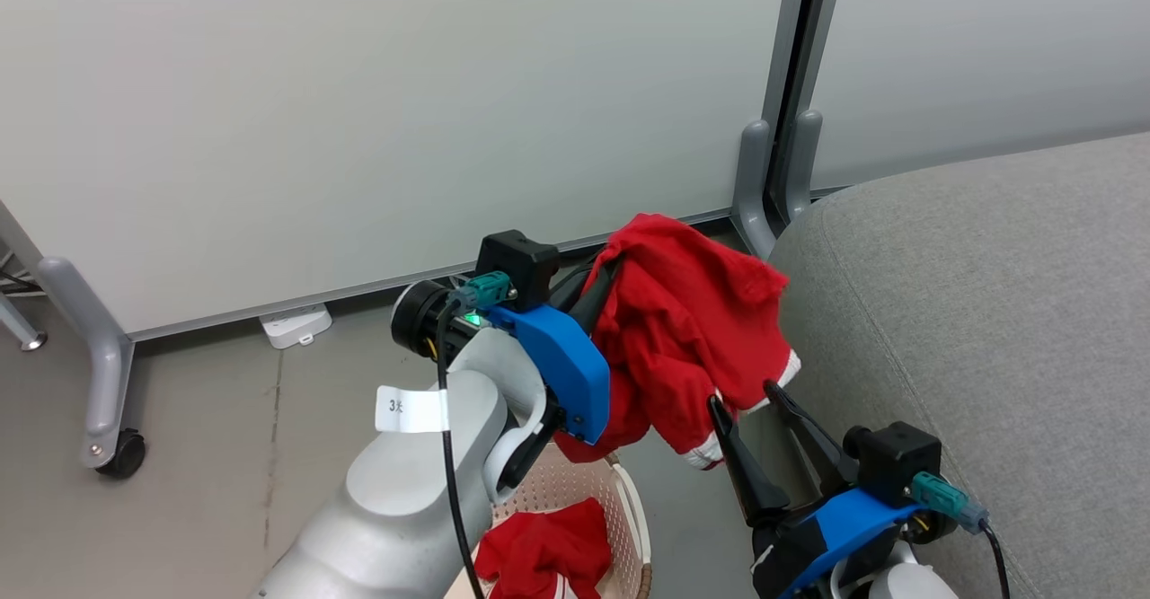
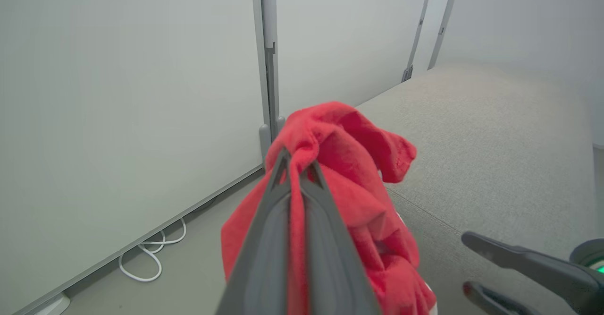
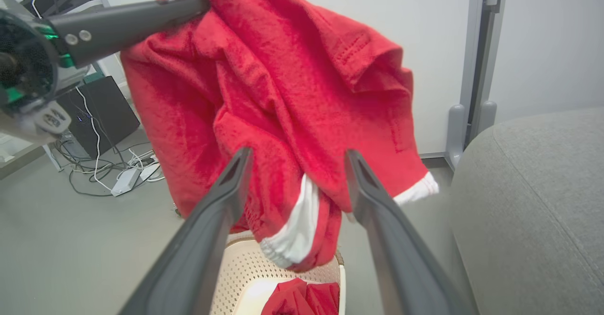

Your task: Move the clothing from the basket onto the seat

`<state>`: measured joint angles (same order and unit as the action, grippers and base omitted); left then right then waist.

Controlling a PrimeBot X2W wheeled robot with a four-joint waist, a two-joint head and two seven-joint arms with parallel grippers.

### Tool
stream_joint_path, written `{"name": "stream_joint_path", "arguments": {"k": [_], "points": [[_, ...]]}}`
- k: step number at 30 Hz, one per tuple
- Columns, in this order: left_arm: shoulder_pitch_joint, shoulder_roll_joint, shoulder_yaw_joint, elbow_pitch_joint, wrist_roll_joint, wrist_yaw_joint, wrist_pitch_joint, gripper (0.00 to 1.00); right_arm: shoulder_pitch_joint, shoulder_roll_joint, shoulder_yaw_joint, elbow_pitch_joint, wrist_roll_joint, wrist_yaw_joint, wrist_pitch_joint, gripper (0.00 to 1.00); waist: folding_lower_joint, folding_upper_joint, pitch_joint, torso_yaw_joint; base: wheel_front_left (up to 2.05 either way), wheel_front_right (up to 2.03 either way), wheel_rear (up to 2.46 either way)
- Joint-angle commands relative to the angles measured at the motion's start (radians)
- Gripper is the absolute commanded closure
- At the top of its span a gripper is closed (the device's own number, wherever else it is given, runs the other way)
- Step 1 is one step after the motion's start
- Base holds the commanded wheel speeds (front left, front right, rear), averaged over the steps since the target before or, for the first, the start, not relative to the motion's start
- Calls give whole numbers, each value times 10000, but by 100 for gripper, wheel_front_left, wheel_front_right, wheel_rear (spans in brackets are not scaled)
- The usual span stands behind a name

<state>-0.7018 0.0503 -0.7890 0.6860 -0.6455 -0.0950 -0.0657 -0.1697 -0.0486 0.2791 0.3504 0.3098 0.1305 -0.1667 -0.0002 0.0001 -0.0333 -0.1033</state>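
- The left jaws are clamped shut on a bunched fold of one red garment (image 1: 683,347), holding it high; I'd say that is so the loose cloth lifts out of the basket (image 1: 633,500) instead of dragging on it.
- The garment hangs above the basket and just beside the grey seat (image 1: 988,312), not yet over it.
- The right jaws stand apart and empty, pointing up at the white-trimmed hem; perhaps they are there to gather the drooping end, though that is only my guess.
- The second garment (image 1: 548,545) lies crumpled in the basket's bottom, so the job looks under half done.
- The next move calls for the right jaws to close on the hanging garment before the left let go; let go too soon and the cloth lands on the floor (image 1: 225,419).
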Motion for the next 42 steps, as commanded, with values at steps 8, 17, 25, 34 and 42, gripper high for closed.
{"name": "stream_joint_path", "arguments": {"k": [8,17,25,34,42], "points": [[-321,6,-719,-94,-531,330,-54,100,154,-32,93,-230,-42,5,165,0,2,-1,-15,-81,0,0,0],[-560,4,-1276,86,-1053,422,-185,100,-692,-34,691,-121,84,5,566,0,2,-1,147,-148,0,0,0],[-741,2,-1804,23,-1518,430,-299,100,-1832,-31,840,650,-228,5,1001,0,2,-1,313,-59,0,0,0],[-868,5,-2416,-123,-2017,443,-390,100,-2835,-32,1377,1949,-25,5,1261,0,2,-1,314,68,0,0,0],[-970,0,-2839,-295,-2510,373,-460,100,-3437,-32,1896,3098,388,5,1457,0,2,-1,263,167,0,0,0]]}}
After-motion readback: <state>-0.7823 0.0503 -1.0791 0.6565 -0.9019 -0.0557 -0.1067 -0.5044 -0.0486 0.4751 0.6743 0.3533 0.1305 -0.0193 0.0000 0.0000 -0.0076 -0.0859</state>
